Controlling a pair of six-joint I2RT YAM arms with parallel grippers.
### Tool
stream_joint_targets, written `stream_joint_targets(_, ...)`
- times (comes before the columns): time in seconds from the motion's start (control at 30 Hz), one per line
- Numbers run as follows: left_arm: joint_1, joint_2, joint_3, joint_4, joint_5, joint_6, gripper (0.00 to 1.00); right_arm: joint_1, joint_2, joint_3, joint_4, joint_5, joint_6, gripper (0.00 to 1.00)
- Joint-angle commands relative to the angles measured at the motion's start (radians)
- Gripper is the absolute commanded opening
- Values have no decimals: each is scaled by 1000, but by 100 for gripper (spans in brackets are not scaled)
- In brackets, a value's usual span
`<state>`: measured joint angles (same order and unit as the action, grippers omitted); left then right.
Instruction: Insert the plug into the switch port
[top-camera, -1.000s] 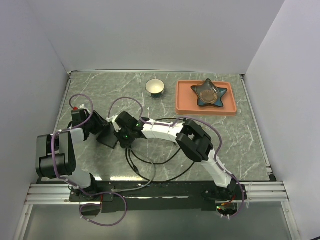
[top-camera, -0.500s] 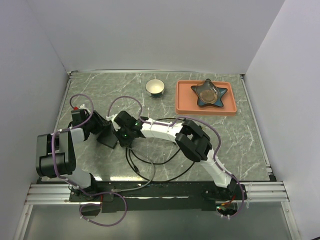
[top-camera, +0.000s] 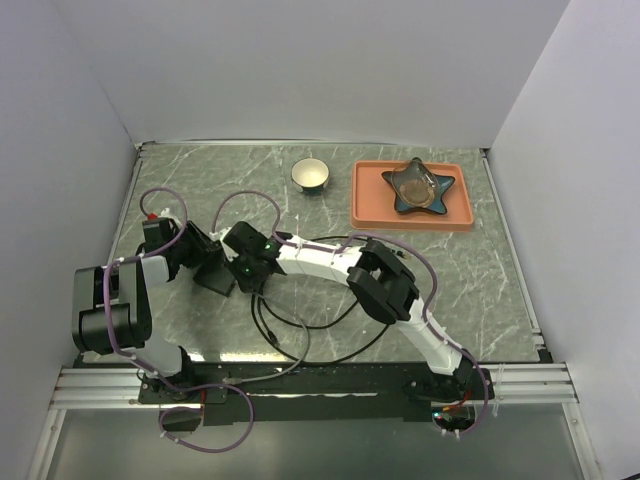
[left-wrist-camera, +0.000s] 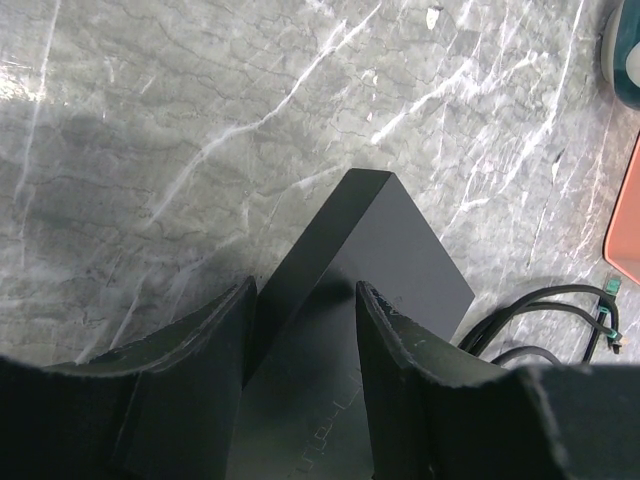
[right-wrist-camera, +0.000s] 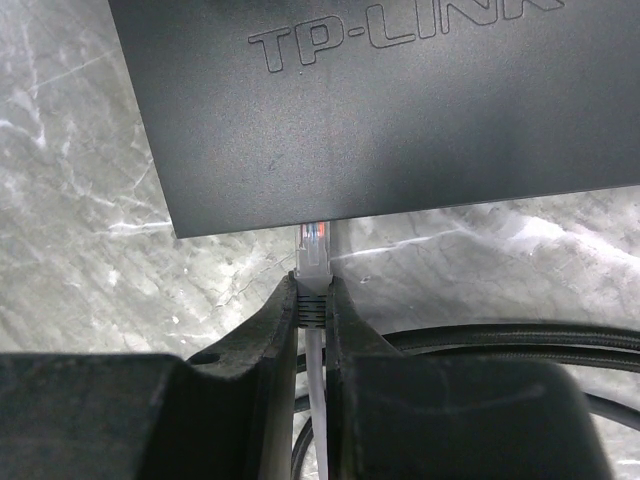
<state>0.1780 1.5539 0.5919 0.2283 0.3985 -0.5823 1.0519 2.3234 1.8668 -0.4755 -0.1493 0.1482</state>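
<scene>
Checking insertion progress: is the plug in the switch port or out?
Cannot tell: the plug, pinched in the right pincer, has its clear tip at the switch edge; the port itself is hidden.

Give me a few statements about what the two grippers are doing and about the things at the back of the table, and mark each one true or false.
1. The right gripper is shut on the clear plastic plug of the grey cable. True.
2. The left gripper hangs open, apart from the black TP-Link switch box. False: its fingers clamp the switch box from both sides.
3. The dark star-shaped dish sits on the orange rectangular tray. True.
4. The small white cup stands on the tray. False: it stands on the grey marble table, left of the tray.
</scene>
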Motion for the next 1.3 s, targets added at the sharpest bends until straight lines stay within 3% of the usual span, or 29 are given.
stream_joint_targets(0.0, 2, 26, 14, -9, 26, 24, 51, 17, 21, 60, 0, 77, -12, 0)
stream_joint_targets(0.67, -2, 58, 19, 5, 76, 27, 50, 48, 74, 183, -37, 212, -65, 0)
stream_joint_targets(0.97, 0, 67, 23, 8, 89, 27, 50, 49, 71, 164, -11, 309, -191, 0)
stream_joint_targets(1.27, -5, 74, 22, 13, 99, 27, 50, 43, 39, 184, 0, 202, -62, 0)
